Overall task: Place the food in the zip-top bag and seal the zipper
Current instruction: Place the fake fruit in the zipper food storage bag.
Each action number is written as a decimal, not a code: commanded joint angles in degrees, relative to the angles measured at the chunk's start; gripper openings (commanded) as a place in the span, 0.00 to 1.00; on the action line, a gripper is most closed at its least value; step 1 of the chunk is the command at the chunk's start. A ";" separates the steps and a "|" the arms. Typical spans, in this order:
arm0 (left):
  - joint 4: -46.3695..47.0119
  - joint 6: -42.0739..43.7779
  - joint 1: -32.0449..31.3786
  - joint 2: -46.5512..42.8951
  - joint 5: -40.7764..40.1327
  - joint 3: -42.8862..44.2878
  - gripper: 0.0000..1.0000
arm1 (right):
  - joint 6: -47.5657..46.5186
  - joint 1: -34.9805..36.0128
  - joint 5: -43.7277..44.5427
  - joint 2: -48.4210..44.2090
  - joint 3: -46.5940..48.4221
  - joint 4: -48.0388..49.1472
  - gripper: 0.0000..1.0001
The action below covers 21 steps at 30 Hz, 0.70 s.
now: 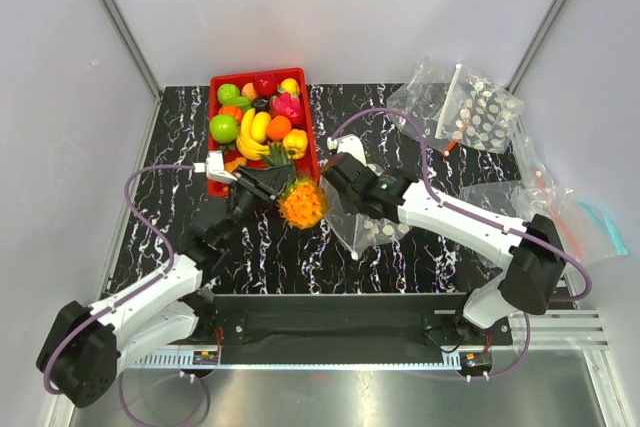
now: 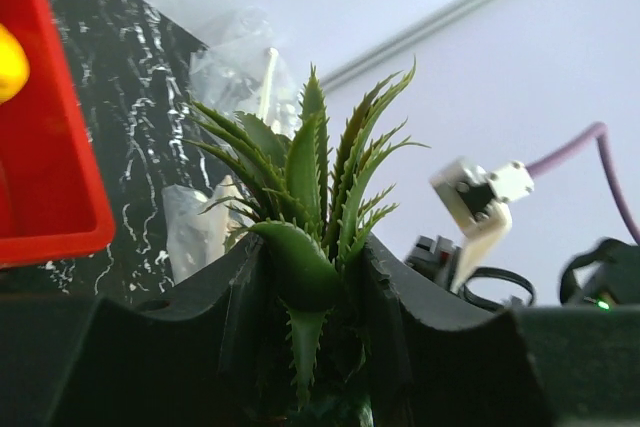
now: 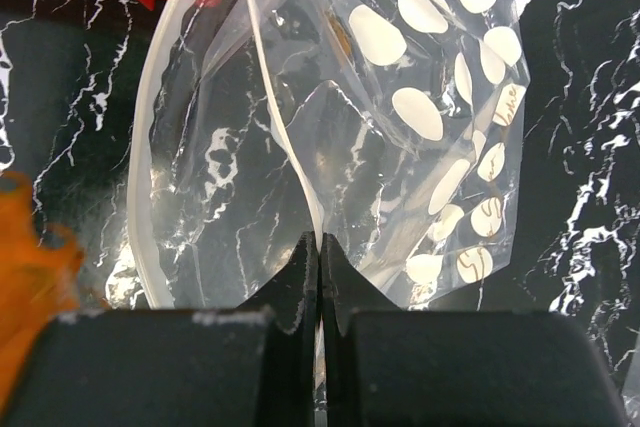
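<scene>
1. The left pincer (image 2: 315, 272) is clamped on the green leaf crown of the pineapple (image 1: 302, 204). This leaves the orange body free to go first into the bag.
2. The right pincer (image 3: 320, 252) is pressed tight on one lip of the zip-top bag (image 3: 430, 147), right at the pale zipper (image 3: 300, 182). The likely purpose is to lift that lip so the mouth gapes; the other lip bows away to the left.
3. Only the overhead view shows the layout. The arms meet mid-desk (image 1: 300, 257), and the pineapple sits just beside the bag, off the front corner of the red tray (image 1: 310, 147). The other toy fruit (image 1: 255, 117) lies in that tray, and spare bags (image 1: 470, 107) lie at the far right.
4. Only the left wrist view shows the leaves squeezed between the fingers; the fruit's body is hidden below.
5. Only the right wrist view shows the open mouth. The pineapple's orange edge is at the left, outside the rim, so by my judgement it is not yet inside.
</scene>
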 commanded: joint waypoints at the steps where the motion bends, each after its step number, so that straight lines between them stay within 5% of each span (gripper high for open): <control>1: 10.99 -0.96 -2.73 1.59 -11.45 0.28 0.22 | 1.54 -0.16 -2.30 -1.92 1.06 0.56 0.00; 8: 13.81 -0.43 -6.42 8.27 -13.30 2.73 0.27 | 2.59 -0.16 -2.83 -1.30 1.86 -0.76 0.00; 21: 16.88 7.65 -13.80 16.54 -24.20 3.00 0.22 | 4.17 -0.08 -4.68 -2.45 4.58 -1.37 0.00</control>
